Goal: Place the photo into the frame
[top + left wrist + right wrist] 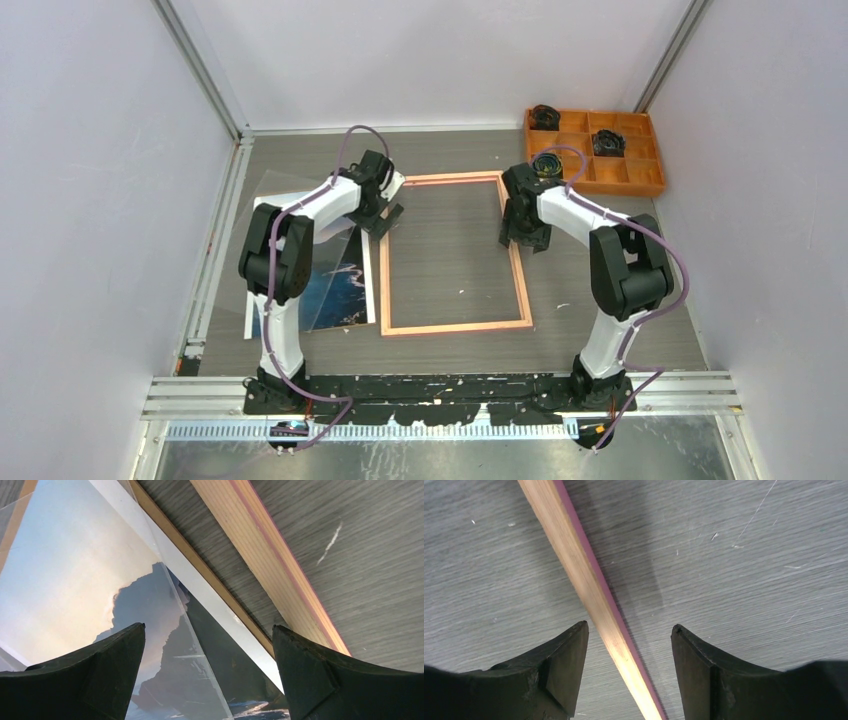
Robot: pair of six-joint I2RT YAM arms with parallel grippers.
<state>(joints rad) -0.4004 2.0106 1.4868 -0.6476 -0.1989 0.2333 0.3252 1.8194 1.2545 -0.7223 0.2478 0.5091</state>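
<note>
Finding frame (455, 326) lying flat on bench (600, 330) at centre of top view, tan wood side up, pink showing only along its edge in both wrist views. Spotting photo (335, 285) at lower left of top view, partly under L arm, just beside frame's left rail but fully outside it, so not yet in. Seeing clear sheet (268, 195) lying skewed over photo, its edge cutting diagonally across the dark mountains in L wrist view.

Hovering L hand (385, 215) near upper left corner of frame, spread wide and gripping nothing, w/ photo at lower left of its view and frame rail at upper right. Straddling right rail w/ R hand (525, 235), fingers apart, empty, rail running btwn them w/ a gap on each side; touching or not, prob. not.

Judging what could be going wrong from here:
- Pinching clear sheet together w/ photo, or sheet alone, since it's covering the print and hard to see.
- Sliding glossy photo instead of lifting it, as it's lying flat w/ no raised edge to catch.
- Nudging frame out of place if R hand closes off-centre on that thin rail, or if L hand drops onto the corner.
- Dragging photo across left rail and creasing or jamming it, given print being only slightly smaller than opening.
</note>
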